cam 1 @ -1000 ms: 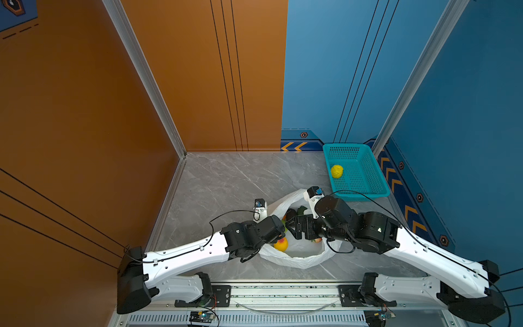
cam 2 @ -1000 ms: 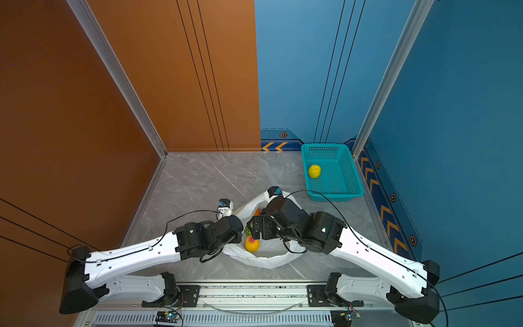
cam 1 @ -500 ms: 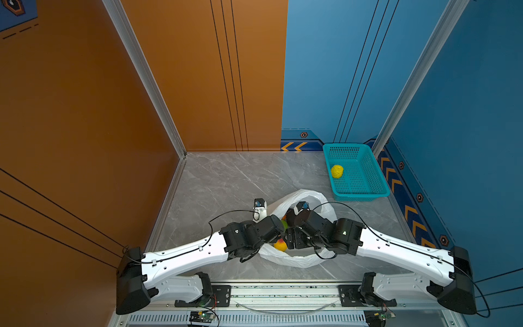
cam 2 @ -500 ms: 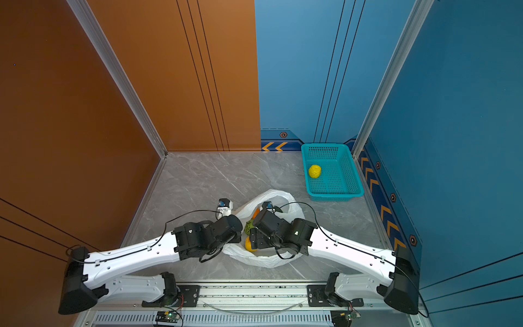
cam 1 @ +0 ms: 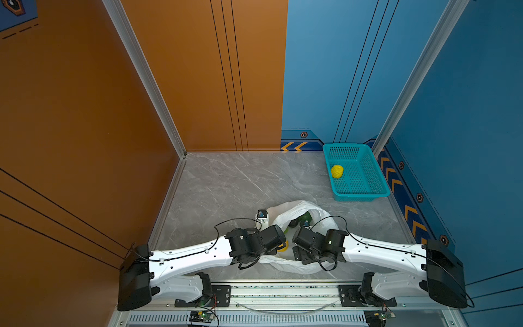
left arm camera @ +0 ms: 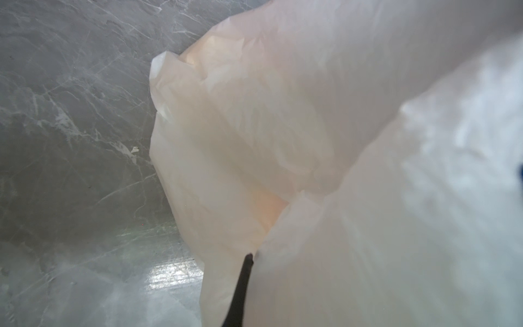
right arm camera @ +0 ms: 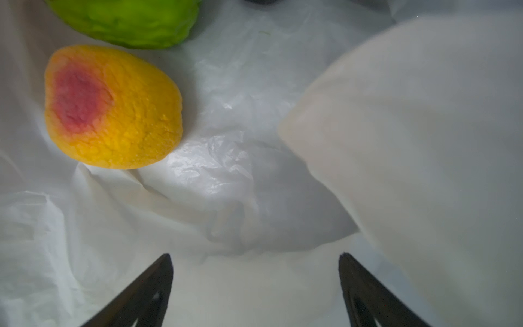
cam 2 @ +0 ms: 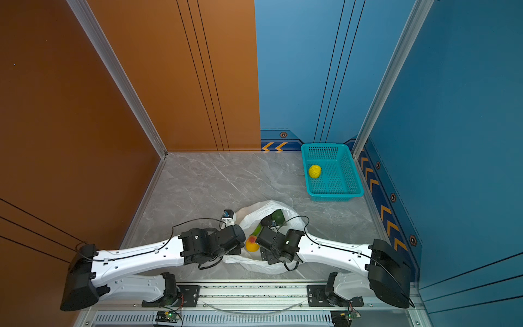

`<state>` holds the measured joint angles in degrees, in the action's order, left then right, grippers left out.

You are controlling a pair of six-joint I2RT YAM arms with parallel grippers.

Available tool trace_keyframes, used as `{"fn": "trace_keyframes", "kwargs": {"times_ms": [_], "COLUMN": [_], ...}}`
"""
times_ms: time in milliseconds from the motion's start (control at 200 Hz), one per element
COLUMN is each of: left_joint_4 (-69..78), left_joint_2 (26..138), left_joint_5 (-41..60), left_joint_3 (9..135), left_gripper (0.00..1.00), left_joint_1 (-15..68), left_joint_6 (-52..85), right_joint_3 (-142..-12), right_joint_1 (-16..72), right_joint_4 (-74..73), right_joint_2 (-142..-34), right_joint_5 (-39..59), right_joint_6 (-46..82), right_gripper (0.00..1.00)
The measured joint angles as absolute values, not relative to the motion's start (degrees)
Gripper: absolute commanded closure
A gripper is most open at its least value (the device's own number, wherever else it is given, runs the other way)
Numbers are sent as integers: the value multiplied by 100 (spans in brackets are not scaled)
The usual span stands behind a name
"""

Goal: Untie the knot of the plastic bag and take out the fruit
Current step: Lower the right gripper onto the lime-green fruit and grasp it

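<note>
Near the tabletop's (cam 1: 240,184) front edge, the left pincer (cam 2: 239,249) pinches the bag (cam 1: 294,209) at its 9 o'clock rim, seemingly to keep its mouth spread, while the right pincer (right arm camera: 255,254) hangs open inside beside the orange fruit (right arm camera: 113,107), likely its next pick.

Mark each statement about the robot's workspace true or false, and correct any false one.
1. The teal basket holds one yellow fruit. True.
2. The plastic bag is knotted shut. False: its mouth gapes open, fruit showing.
3. The right gripper has its jaws open. True.
4. The orange fruit with a red patch sits in the basket. False: it lies inside the bag.
</note>
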<state>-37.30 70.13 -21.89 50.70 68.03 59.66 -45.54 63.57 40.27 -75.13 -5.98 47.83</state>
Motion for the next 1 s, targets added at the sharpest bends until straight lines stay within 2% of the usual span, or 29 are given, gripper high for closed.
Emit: {"fn": "trace_keyframes", "kwargs": {"times_ms": [376, 681, 996], "left_joint_4": [-4062, -4180, -4139], "left_joint_2": [6886, 6823, 6823], "left_joint_5": [-3006, -3328, -3352], "left_joint_3": [5577, 5575, 5575], "left_gripper": [100, 100, 100], "left_joint_1": [7210, 7212, 7212], "left_joint_6": [5826, 5813, 5830], "right_joint_3": [-5509, -5511, -5461], "right_joint_1": [6267, 5848, 5706], "right_joint_4": [3358, 2248, 1299], "right_joint_2": [-7959, -8578, -9133], "right_joint_5": [-580, -486, -978], "right_joint_6": [4657, 5159, 5511], "right_gripper": [0, 0, 1]}}
